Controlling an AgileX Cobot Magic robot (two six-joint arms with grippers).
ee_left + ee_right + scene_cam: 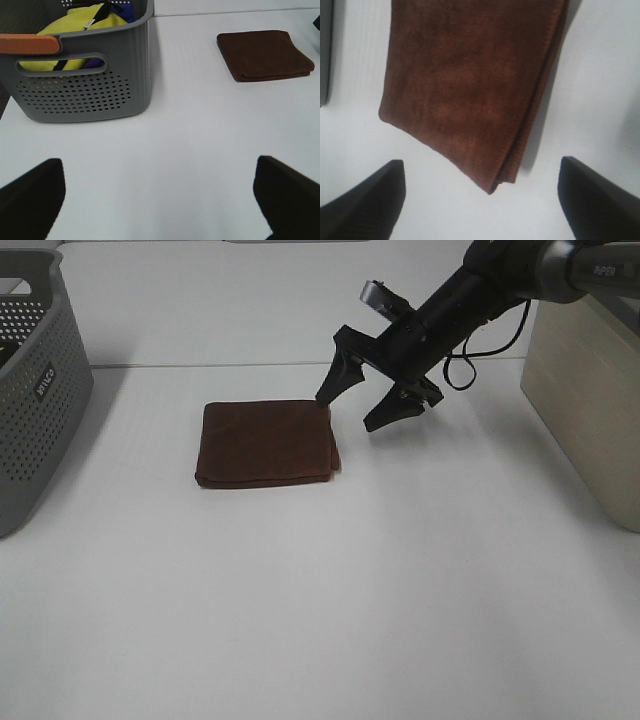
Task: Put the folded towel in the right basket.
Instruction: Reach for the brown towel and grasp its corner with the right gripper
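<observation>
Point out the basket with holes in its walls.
The grey basket, left of the towel, is perforated; the beige basket on the right has plain walls.

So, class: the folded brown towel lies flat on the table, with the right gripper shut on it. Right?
No: the right gripper is open, jaws spread beside the towel, as the right wrist view shows. The towel does lie flat.

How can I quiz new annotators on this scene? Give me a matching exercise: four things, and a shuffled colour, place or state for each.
Things: 1 folded towel; 2 grey basket; 3 right claw; 4 right basket.
States: A open, by the towel's corner; B holds yellow cloth; C brown, flat on the table; D beige, solid walls.
Pairs: 1-C; 2-B; 3-A; 4-D.
</observation>
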